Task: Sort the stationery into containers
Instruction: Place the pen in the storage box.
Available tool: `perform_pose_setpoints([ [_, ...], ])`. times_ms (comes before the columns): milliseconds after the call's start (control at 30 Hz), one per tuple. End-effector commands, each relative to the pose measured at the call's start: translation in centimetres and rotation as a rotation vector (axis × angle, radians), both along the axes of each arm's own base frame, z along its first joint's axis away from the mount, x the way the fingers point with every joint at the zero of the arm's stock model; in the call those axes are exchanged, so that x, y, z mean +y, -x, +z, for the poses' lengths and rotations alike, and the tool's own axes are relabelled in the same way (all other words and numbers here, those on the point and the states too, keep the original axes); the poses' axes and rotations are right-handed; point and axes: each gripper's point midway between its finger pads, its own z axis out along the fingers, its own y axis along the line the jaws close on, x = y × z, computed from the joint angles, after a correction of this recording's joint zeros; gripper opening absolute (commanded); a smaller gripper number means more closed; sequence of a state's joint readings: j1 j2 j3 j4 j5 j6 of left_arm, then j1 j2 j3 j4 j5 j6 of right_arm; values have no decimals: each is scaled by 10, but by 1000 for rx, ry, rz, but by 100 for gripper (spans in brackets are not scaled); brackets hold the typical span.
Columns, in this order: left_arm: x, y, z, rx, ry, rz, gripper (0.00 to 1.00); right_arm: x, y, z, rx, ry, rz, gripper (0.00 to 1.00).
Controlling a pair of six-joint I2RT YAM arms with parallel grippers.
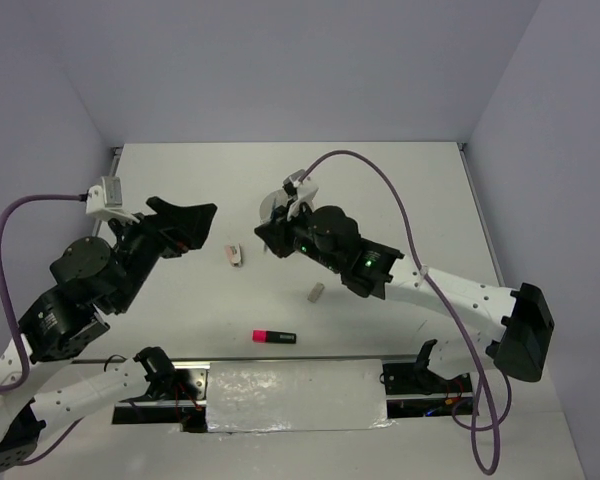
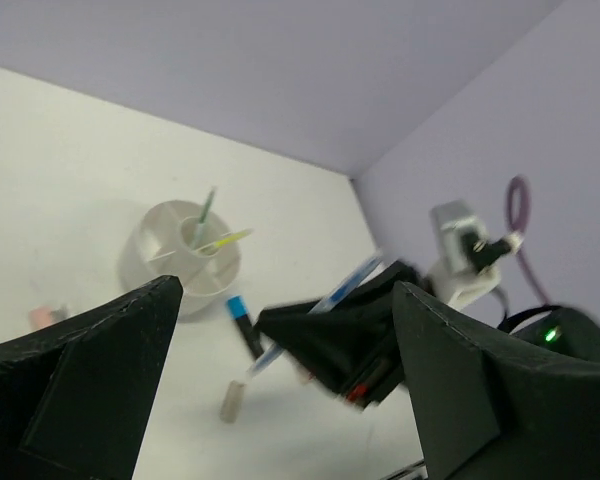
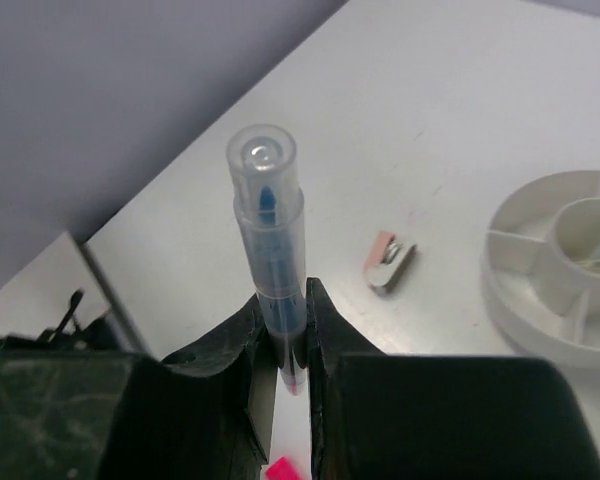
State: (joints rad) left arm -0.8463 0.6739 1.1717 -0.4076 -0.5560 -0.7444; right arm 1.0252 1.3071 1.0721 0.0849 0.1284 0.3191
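Note:
My right gripper (image 1: pixel 271 238) is shut on a clear blue pen (image 3: pixel 269 235) and holds it upright above the table, next to the white divided cup (image 1: pixel 271 207). In the left wrist view the cup (image 2: pixel 150 262) holds a green pen (image 2: pixel 206 208) and a yellow stick (image 2: pixel 225 240). A blue-and-black highlighter (image 2: pixel 244 326) and a grey eraser (image 2: pixel 231 401) lie near it. A pink-and-black highlighter (image 1: pixel 274 337) lies near the front. My left gripper (image 1: pixel 192 222) is open and empty, left of the cup.
A small pink-and-silver stapler (image 1: pixel 234 257) lies between the two grippers and also shows in the right wrist view (image 3: pixel 390 262). The grey eraser (image 1: pixel 316 292) lies under the right arm. A white block (image 1: pixel 295 394) sits between the arm bases.

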Motion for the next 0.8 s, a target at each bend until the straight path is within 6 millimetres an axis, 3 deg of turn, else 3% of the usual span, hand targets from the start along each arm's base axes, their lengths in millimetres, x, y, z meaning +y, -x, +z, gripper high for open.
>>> perform_pose_setpoints([
  [0, 8, 2, -37, 101, -172, 12, 99, -21, -42, 18, -86, -31, -149, 0],
  [167, 1, 21, -87, 186, -388, -134, 98, -49, -97, 1, -124, 55, -295, 0],
  [300, 16, 33, -110, 163, -472, -162, 98, -56, -130, -8, -165, 84, -322, 0],
  [333, 21, 37, -116, 151, -475, -159, 99, -54, -138, -20, -156, 110, -318, 0],
  [400, 31, 40, -119, 114, -472, -141, 99, -58, -155, -18, -167, 125, -343, 0],
  [433, 33, 40, -139, 135, -496, -134, 99, -56, -165, -23, -161, 138, -354, 0],
  [467, 40, 37, -143, 144, -459, -81, 99, -56, -169, -24, -164, 143, -351, 0],
  [600, 45, 50, -123, 33, -385, -113, 99, -56, -185, -31, -171, 145, -346, 0],
  [733, 48, 49, -126, 41, -383, -99, 99, -58, -193, -48, -157, 142, -333, 5],
  [767, 46, 49, -127, 41, -389, -107, 99, -57, -194, -43, -172, 113, -334, 5],
])
